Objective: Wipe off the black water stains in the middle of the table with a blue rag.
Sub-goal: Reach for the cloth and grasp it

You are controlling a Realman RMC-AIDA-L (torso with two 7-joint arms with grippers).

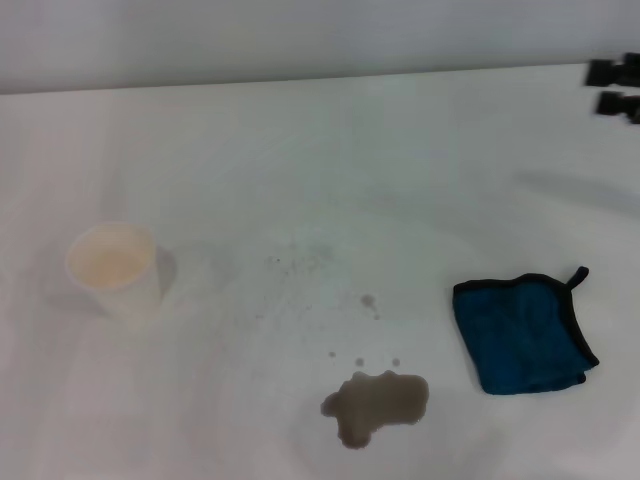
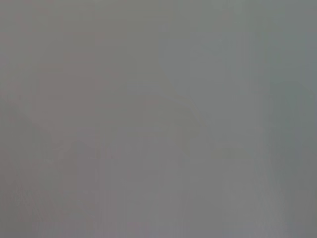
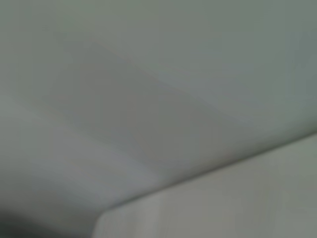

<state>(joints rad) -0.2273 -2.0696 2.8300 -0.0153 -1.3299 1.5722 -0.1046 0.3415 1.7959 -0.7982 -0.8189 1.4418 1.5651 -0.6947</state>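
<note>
Head view: brownish-grey puddle of black water stains (image 1: 377,404) on the plain white tabletop (image 1: 300,160).
Rag: folded teal-blue cloth with black edging (image 1: 522,332), just right of the puddle, untouched.
Cup: white paper cup (image 1: 115,268), well left of the puddle.
Right hand (image 1: 616,86): far beyond the puddle at the right edge, two black tips apart, gripping nothing.
Left hand: not showing anywhere, so can't tell.

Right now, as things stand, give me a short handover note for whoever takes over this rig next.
Right gripper: at the far right edge of the head view, above the table, fingers apart, holding nothing. Left gripper: not in view.
The blue rag lies folded on the right side, untouched, its loop at the far corner.
The black water stains sit near the front middle, apart from the rag, with small droplets and faint specks beyond them.
A white paper cup stands upright on the left.
Done: nothing yet.
Left: pick up the rag, likely with the right arm, and wipe puddle and droplets.
</note>
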